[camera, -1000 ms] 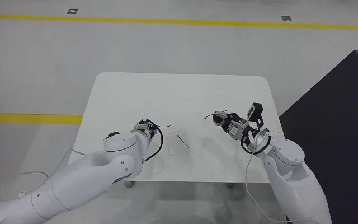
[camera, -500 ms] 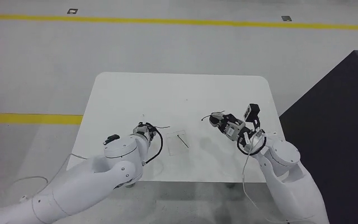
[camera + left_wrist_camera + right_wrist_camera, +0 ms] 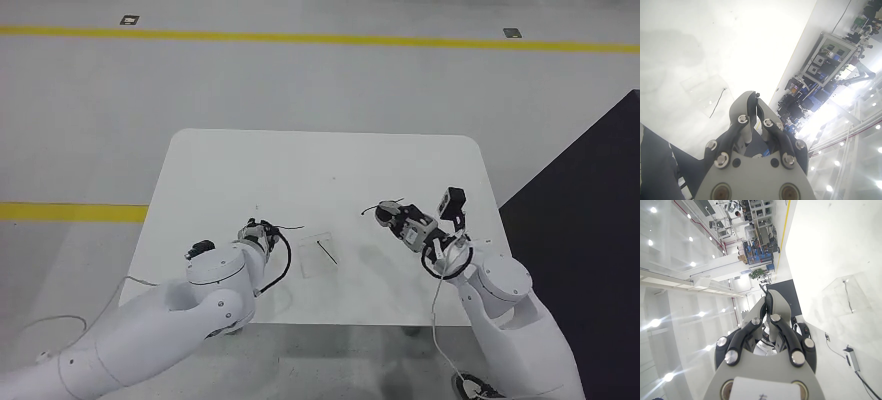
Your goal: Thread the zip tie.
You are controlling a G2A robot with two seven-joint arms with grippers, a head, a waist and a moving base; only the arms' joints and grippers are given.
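My left gripper (image 3: 267, 230) sits at the table's front left, shut on a thin black zip tie (image 3: 292, 227) that points right; in its wrist view only a black tip (image 3: 758, 94) pokes past the closed gripper (image 3: 755, 95). At the front right my right gripper (image 3: 384, 213) is shut on another black zip tie (image 3: 370, 209), which curls out to the left. A short end (image 3: 762, 288) sticks out of the closed right gripper (image 3: 766, 293). The two ties are apart. Between the arms a third zip tie (image 3: 327, 252) (image 3: 716, 104) (image 3: 848, 298) lies on a clear sheet (image 3: 311, 266).
The white table (image 3: 320, 170) has rounded corners, and both grippers are near its front half. A black cable (image 3: 286, 262) loops beside my left wrist. Open tabletop lies beyond the clear sheet toward the far edge. A dark panel (image 3: 590, 190) stands right of the table.
My right gripper has shifted slightly left toward the table's middle. My left gripper has dropped back a little toward the front edge. Both stay shut on their ties.
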